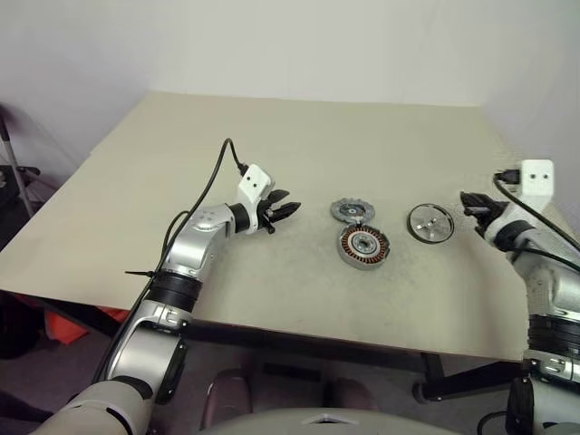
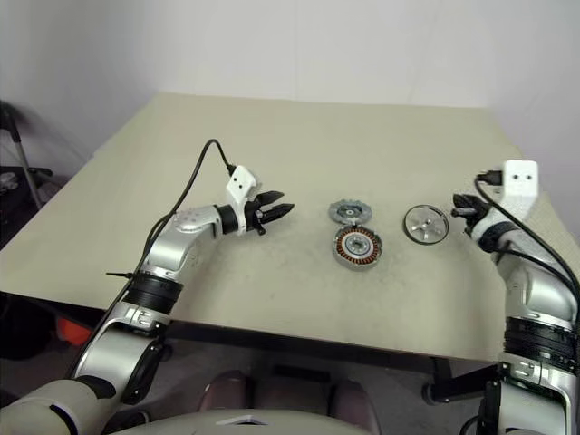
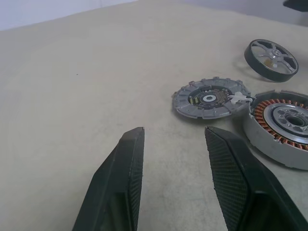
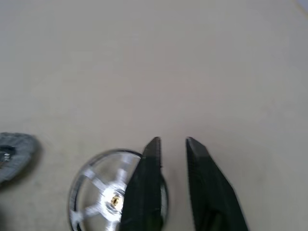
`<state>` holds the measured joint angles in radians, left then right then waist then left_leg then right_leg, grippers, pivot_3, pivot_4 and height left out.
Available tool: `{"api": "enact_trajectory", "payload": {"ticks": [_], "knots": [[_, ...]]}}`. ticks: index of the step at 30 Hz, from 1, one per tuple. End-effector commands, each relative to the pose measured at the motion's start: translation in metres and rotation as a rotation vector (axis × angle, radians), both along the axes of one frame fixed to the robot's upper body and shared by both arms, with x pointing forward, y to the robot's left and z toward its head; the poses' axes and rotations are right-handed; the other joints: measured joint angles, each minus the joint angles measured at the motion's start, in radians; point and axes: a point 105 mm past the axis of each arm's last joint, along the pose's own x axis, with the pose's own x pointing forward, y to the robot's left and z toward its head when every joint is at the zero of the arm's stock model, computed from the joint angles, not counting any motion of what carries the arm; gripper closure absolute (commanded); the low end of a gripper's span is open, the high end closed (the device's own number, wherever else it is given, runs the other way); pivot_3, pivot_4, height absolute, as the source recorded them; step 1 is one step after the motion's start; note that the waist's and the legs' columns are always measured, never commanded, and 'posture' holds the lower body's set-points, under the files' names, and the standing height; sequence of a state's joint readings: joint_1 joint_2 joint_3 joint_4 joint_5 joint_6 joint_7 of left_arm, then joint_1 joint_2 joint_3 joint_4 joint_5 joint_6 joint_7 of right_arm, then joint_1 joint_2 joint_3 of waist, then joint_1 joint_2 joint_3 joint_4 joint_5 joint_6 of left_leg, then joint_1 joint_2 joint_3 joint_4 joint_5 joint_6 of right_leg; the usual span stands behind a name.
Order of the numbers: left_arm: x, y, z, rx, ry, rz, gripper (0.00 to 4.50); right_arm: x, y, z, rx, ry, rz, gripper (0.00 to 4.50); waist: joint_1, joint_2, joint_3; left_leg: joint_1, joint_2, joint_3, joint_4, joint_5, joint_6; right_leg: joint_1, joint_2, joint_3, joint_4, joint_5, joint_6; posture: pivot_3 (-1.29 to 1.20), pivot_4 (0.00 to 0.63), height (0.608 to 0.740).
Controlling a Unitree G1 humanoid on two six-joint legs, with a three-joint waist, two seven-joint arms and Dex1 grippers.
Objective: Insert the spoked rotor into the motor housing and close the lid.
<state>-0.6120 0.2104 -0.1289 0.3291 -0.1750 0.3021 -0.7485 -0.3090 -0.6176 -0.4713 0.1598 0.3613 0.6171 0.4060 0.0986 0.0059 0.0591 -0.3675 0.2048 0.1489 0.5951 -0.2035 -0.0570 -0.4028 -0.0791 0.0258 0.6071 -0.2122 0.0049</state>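
spoked rotor (image 1: pixel 430 223) flat on table (image 1: pixel 299 145) — just left of right gripper (image 1: pixel 468 203)

The spoked rotor (image 1: pixel 430 223), dark-rimmed with pale spokes, is lying flat on the table to the right of the grey motor housing (image 1: pixel 364 246), which is showing its copper windings face up, while the notched lid (image 1: pixel 352 211) is resting flat just behind it.
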Motion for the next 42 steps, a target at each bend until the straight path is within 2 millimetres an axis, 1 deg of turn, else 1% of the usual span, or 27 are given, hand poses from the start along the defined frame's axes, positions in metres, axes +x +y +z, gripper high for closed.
{"api": "enact_trajectory", "payload": {"ticks": [1,3,4,8,11,13,16,19,23,26,29,32,35,38,41,42], "knots": [[0.002,-0.002,0.012,-0.006,-0.050,-0.004,2.38,-0.009,-0.018,0.001,0.170,-0.010,-0.074,2.56,0.000,0.000,0.000,0.000,0.000,0.000,0.000,0.000,0.000,0.000,0.000,0.000,0.000,0.000,0.000,0.00,0.000,0.740],[0.001,-0.002,0.011,-0.006,-0.048,-0.004,2.38,-0.011,-0.016,-0.002,0.284,-0.014,-0.083,1.82,0.000,0.000,0.000,0.000,0.000,0.000,0.000,0.000,0.000,0.000,0.000,0.000,0.000,0.000,0.000,0.00,0.000,0.740],[0.001,-0.001,0.011,-0.004,-0.048,-0.005,2.38,-0.011,-0.016,-0.001,0.340,-0.022,-0.086,1.53,-0.001,0.000,0.000,0.000,0.000,0.000,0.000,0.000,0.000,0.000,0.000,0.000,0.000,0.000,0.000,0.00,0.000,0.740],[0.002,-0.001,0.010,0.005,-0.049,-0.006,2.38,-0.012,-0.011,-0.005,0.646,-0.046,-0.084,1.53,-0.003,0.002,-0.001,0.002,0.000,0.001,0.000,0.000,0.000,0.000,0.000,0.000,0.001,0.000,0.000,0.00,0.000,0.740],[0.002,-0.001,0.010,0.011,-0.050,-0.006,2.38,-0.014,-0.009,-0.008,0.761,-0.043,-0.081,1.53,-0.001,0.003,-0.002,0.002,0.000,0.001,0.000,0.000,0.000,0.000,0.000,0.000,0.001,0.000,0.000,0.00,0.000,0.740],[0.002,-0.001,0.009,0.018,-0.052,-0.006,2.38,-0.014,-0.004,-0.017,0.803,-0.016,-0.081,1.53,0.001,0.003,-0.002,0.001,0.000,0.001,0.000,0.000,0.000,0.000,0.000,0.000,0.001,0.000,0.000,0.00,0.000,0.740],[0.002,0.000,0.009,0.026,-0.057,-0.006,2.38,-0.015,0.002,-0.030,0.828,0.021,-0.086,1.53,0.001,0.003,-0.002,0.001,0.000,0.001,0.000,0.000,0.000,0.000,0.000,-0.001,0.001,0.000,0.000,0.00,0.000,0.740],[0.003,0.001,0.009,0.028,-0.059,-0.005,2.38,-0.015,0.008,-0.036,0.834,0.038,-0.070,1.53,0.001,0.004,-0.002,0.001,0.000,0.001,0.000,0.000,0.000,0.000,0.000,-0.003,0.001,0.000,0.000,0.00,0.000,0.740],[0.003,0.002,0.009,0.032,-0.062,-0.002,2.38,-0.014,0.022,-0.035,0.860,0.045,-0.013,1.53,0.001,0.004,-0.002,0.001,0.000,0.001,0.000,0.000,0.000,0.000,0.000,-0.003,0.001,0.000,0.000,0.00,0.000,0.740],[0.004,0.003,0.009,0.039,-0.065,0.001,2.38,-0.012,0.038,-0.030,0.887,0.041,0.056,1.53,-0.002,0.004,-0.002,0.001,0.000,0.001,0.000,0.000,0.000,0.000,0.000,-0.003,0.001,0.000,0.000,0.00,0.000,0.740],[0.004,0.003,0.009,0.040,-0.068,0.003,2.38,-0.010,0.049,-0.034,0.882,0.066,0.081,1.53,-0.001,0.004,-0.002,0.001,0.000,0.001,0.000,0.000,-0.001,0.000,0.000,-0.003,0.001,0.000,0.000,0.00,0.000,0.740],[0.004,0.003,0.009,0.041,-0.070,0.004,2.38,-0.008,0.055,-0.041,0.869,0.093,0.075,1.53,0.000,0.004,-0.002,0.001,0.000,0.001,0.000,0.000,-0.001,0.000,0.000,-0.003,0.001,0.000,0.000,0.00,0.000,0.740],[0.004,0.003,0.010,0.043,-0.073,0.004,2.38,-0.006,0.054,-0.048,0.862,0.113,0.042,1.53,0.000,0.004,-0.002,0.001,0.000,0.001,-0.001,0.000,-0.001,0.000,0.000,-0.003,0.000,0.000,0.000,0.00,0.000,0.740],[0.004,0.003,0.010,0.044,-0.075,0.004,2.38,-0.004,0.048,-0.056,0.848,0.130,-0.013,2.13,0.001,0.004,-0.002,0.000,0.000,0.001,-0.001,0.000,-0.001,0.000,-0.001,-0.003,0.000,0.000,0.000,0.00,0.000,0.740],[0.004,0.003,0.010,0.046,-0.076,0.003,2.38,-0.004,0.047,-0.056,0.844,0.125,-0.017,3.19,0.000,0.004,-0.002,0.001,0.000,0.001,-0.001,0.000,-0.001,0.000,-0.001,-0.003,0.000,0.000,0.000,0.00,0.000,0.740],[0.004,0.003,0.010,0.047,-0.075,0.003,2.38,-0.004,0.047,-0.055,0.843,0.121,-0.013,3.46,0.000,0.003,-0.002,0.001,0.000,0.001,-0.001,0.000,-0.001,0.000,-0.001,-0.003,0.000,0.000,0.000,0.00,0.000,0.740]]}}
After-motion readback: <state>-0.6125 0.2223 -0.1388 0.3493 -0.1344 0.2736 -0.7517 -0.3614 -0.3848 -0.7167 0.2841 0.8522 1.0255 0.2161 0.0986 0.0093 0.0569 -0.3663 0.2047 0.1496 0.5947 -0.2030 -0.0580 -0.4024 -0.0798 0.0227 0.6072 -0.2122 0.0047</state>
